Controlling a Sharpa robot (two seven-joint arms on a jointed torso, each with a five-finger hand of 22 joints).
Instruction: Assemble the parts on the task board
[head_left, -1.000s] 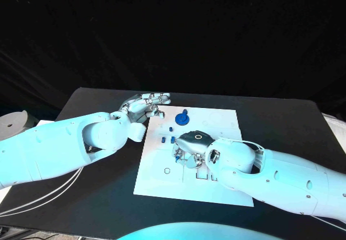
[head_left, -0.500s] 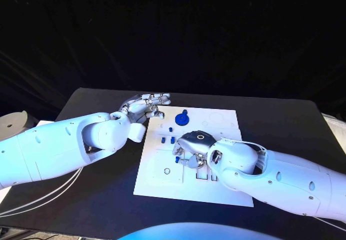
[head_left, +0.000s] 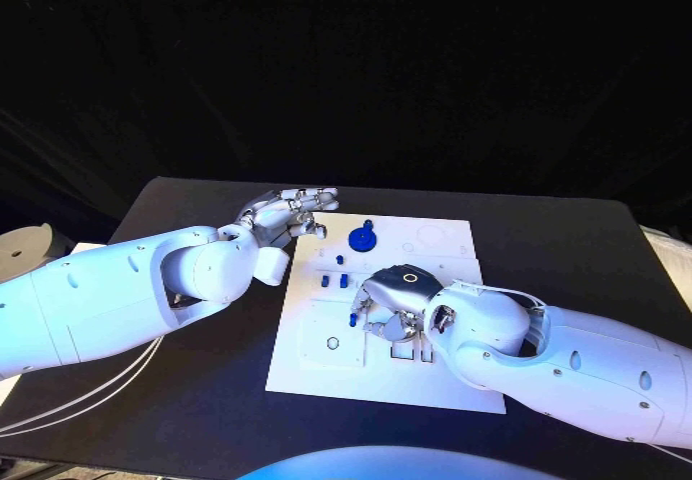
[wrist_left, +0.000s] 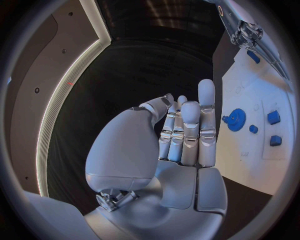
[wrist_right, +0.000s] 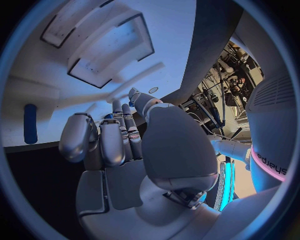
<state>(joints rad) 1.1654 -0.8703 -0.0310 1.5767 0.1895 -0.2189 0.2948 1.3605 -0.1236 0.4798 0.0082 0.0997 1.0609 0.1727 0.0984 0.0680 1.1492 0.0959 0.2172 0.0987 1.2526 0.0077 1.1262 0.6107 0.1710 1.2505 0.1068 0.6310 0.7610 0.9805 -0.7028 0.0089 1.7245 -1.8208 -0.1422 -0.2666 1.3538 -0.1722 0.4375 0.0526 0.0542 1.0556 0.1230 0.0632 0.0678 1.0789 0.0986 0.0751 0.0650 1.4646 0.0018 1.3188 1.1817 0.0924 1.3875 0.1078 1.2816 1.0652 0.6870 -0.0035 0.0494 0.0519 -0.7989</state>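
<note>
Here, going from the left, the left robot hand (head_left: 289, 212) hovers at the far left corner of the white board (head_left: 447, 380), above the black table (head_left: 577, 260). In the left wrist view its fingers (wrist_left: 187, 132) stand straight and close together with nothing between them, so it is released and holds nothing. It sits where it was a second ago.

On the board just beside that hand lies the blue gear (head_left: 364, 238), a round toothed piece with a small handle pointing away; the left wrist view shows it too (wrist_left: 235, 119). Nearer the robot stand a few small blue blocks (head_left: 335, 281) in a cluster, unmoved since the earlier frames, and nearer still a small oval hole (head_left: 333, 343) marks the board's left part.

At mid-board the right robot hand (head_left: 392, 308) bends down over the recessed slots (head_left: 411, 350), fingers pointing toward the surface. A small blue peg (head_left: 353, 320) stands just beside its fingers; whether they touch it I cannot tell. In the right wrist view the fingers (wrist_right: 115, 135) are curled loosely, and whether they clasp anything I cannot tell. Compared with a second ago, this hand has drawn slightly nearer the robot and turned, and the peg shows more plainly at its left.
</note>
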